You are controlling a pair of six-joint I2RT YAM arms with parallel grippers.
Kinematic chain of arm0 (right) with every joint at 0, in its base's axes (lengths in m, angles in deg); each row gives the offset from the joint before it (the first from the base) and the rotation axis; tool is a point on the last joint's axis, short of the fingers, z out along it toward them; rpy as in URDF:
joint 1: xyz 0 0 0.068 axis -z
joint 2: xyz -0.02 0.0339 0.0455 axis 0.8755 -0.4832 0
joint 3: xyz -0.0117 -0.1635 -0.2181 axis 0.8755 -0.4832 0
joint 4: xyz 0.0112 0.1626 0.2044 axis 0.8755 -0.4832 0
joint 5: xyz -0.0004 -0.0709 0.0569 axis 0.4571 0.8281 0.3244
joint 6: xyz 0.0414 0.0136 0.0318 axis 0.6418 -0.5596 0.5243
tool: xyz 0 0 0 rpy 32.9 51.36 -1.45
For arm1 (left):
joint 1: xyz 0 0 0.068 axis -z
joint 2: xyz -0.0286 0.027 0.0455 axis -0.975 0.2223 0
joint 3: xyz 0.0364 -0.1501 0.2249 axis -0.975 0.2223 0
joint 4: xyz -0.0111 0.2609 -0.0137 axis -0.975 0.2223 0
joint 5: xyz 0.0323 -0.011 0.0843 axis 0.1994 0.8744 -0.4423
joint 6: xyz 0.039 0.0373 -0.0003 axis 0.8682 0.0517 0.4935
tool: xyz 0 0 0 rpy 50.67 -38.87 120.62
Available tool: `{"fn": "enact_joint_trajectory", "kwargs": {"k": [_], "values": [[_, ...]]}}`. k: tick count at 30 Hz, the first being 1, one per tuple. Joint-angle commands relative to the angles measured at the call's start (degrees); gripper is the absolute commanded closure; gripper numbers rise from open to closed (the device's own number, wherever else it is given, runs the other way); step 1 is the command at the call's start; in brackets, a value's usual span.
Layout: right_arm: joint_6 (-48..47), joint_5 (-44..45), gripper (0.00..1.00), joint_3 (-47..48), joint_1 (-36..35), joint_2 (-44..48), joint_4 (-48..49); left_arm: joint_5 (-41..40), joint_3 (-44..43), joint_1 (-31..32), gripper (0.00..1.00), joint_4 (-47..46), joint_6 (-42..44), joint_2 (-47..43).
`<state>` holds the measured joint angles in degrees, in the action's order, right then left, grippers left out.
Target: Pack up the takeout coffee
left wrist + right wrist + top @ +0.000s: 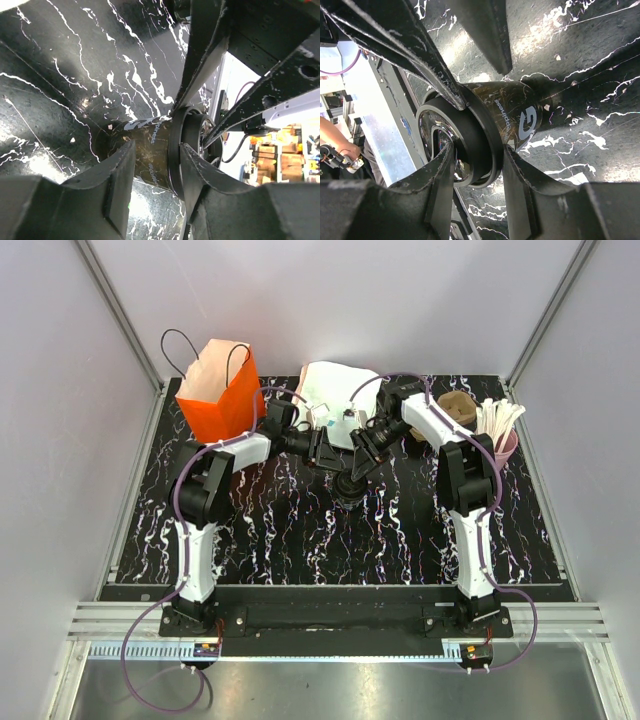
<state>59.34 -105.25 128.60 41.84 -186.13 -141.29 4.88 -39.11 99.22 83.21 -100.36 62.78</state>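
A: Where's the takeout coffee (pixel 350 490)?
B: Middle of the worktop (pixel 280 540), standing up, lid (pixel 470 140) on top; its white letters (pixel 527 125) show only in wrist views
A: Held?
B: Right end effector (pixel 479 155) pinches it; left end effector (pixel 156 150), can't tell

The takeout coffee (pixel 351 488), a black lidded cup with white lettering, stands upright near the middle of the table (pixel 300 540).

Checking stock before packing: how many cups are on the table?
2: the black cup at centre, between the left gripper and right gripper, and the pink cup of white sticks at the far right. A brown container beside it may be a third.
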Motion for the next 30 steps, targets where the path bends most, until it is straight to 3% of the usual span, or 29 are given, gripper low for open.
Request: {"fn": "enact_joint_trajectory", "kwargs": {"k": [1, 15, 23, 30], "values": [[-0.4, 5.5, 0.84, 1.2, -1.0, -2.5, 0.2, -4.8, 0.9, 0.8, 0.60, 7.0, 8.8, -0.1], [5.8, 13.6, 0.85, -3.6, -1.5, 1.6, 9.0, -14.4, 5.8, 0.7, 0.67, 11.7, 15.1, -1.5], [6.9, 15.7, 0.86, -7.8, -2.6, 5.9, 12.8, -10.0, 2.1, -1.5, 0.43, 9.6, 11.7, -5.8], [7.6, 17.2, 0.87, -12.9, -2.5, 8.9, 16.8, -7.4, 2.4, -4.0, 0.34, 6.8, 10.1, -11.6]]}}
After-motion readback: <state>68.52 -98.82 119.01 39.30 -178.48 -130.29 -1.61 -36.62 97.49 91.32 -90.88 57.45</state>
